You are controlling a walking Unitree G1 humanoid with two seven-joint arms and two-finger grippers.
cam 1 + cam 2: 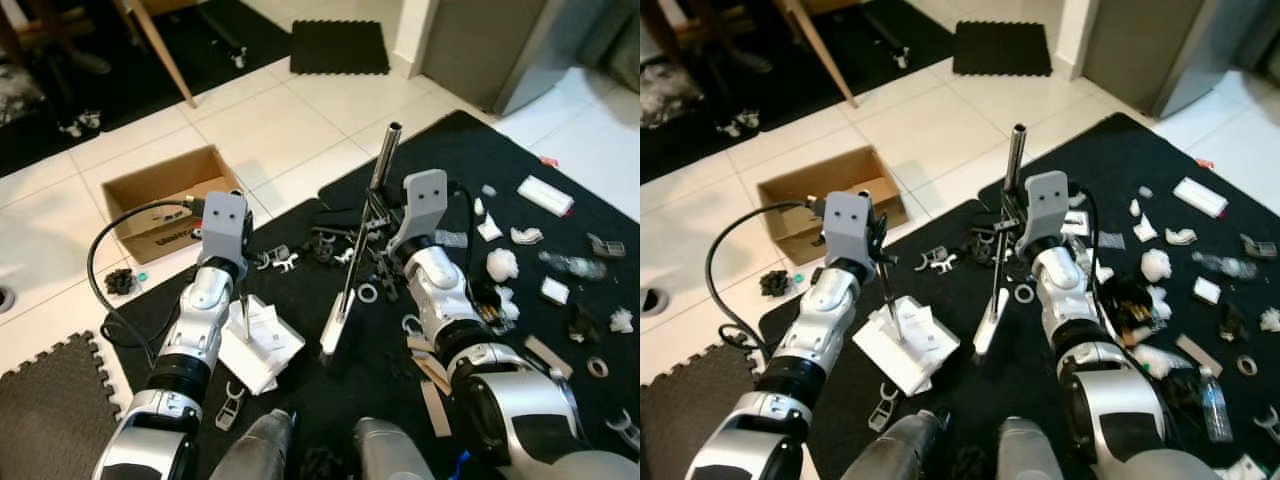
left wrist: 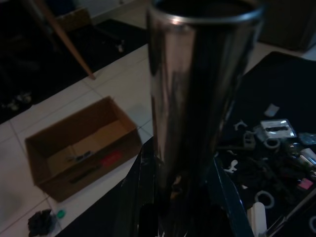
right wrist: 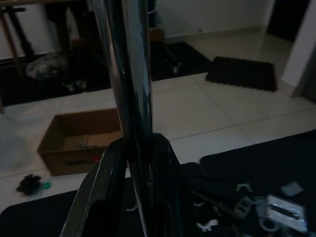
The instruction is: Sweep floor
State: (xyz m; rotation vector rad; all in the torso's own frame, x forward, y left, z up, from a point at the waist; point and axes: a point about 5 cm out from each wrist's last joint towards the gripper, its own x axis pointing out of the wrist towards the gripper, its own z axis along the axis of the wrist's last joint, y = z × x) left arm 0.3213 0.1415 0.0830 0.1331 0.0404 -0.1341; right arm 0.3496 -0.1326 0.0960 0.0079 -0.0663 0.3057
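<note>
My left gripper (image 1: 238, 272) is shut on the thin metal handle (image 2: 197, 113) of a white dustpan (image 1: 262, 346), which rests on the black mat (image 1: 330, 400) just in front of me. My right gripper (image 1: 373, 226) is shut on the shiny broom pole (image 1: 384, 160). The pole slants down to a white broom head (image 1: 334, 336) that touches the mat beside the dustpan. In the right wrist view the pole (image 3: 126, 74) runs up between the dark fingers (image 3: 101, 192). Litter lies scattered over the mat to the right: white scraps (image 1: 502, 264), plastic rings (image 1: 367, 293) and small dark parts (image 1: 325, 248).
An open cardboard box (image 1: 165, 196) stands on the white tiles at the left, with a small dark clump (image 1: 121, 281) beside it. A foam tile (image 1: 45, 410) lies at the near left, another dark mat (image 1: 339, 46) at the back, a wooden leg (image 1: 160, 45) beyond the box.
</note>
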